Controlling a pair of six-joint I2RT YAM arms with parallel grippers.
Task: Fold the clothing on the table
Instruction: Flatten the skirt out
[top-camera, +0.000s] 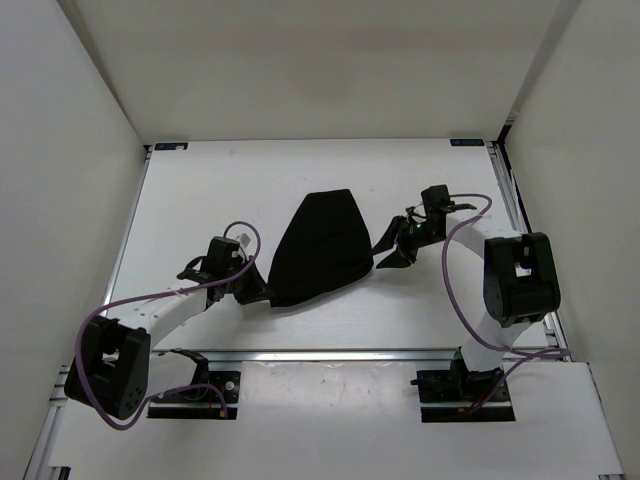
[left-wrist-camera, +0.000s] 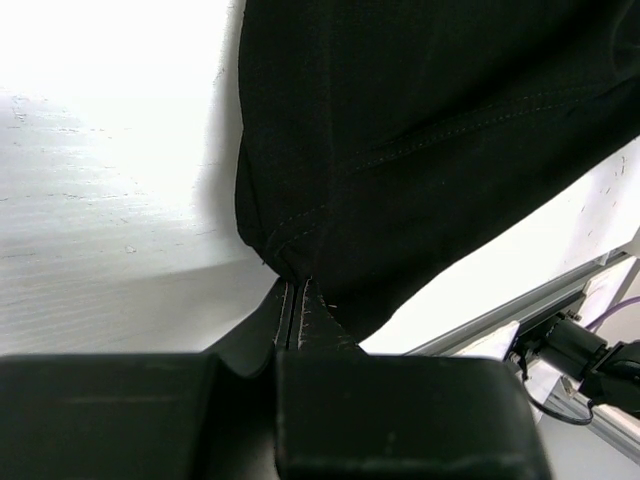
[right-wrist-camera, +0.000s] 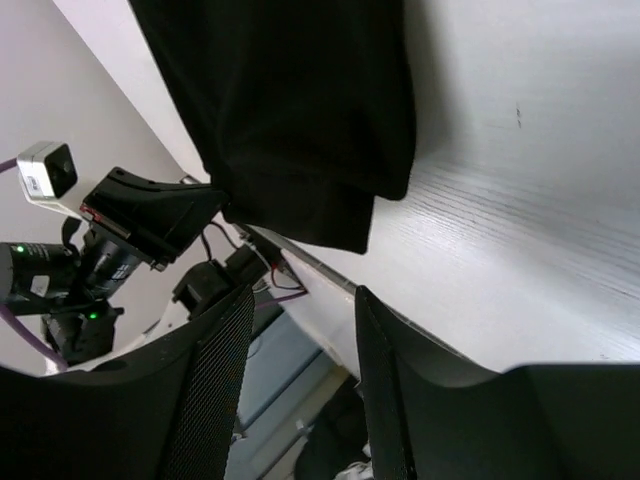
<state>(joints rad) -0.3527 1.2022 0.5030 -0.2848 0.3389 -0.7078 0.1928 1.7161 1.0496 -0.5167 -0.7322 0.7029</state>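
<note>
The left gripper (left-wrist-camera: 297, 315) pinches the near left corner of the black clothing (top-camera: 320, 245), jaws closed tight on the fabric. The right gripper (right-wrist-camera: 300, 390) hangs just beside the garment's right edge, fingers parted and holding nothing. The clothing lies in a rough triangle mid-way across the white table (top-camera: 190, 190), between the two arms.

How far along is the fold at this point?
Done: the clothing lies on the table as a compact wedge, apparently doubled over already. In hand: the left gripper is shut on its near corner; the right gripper is open and empty beside the cloth's right edge. Left: the outline is uneven, so probably another fold and smoothing.
</note>
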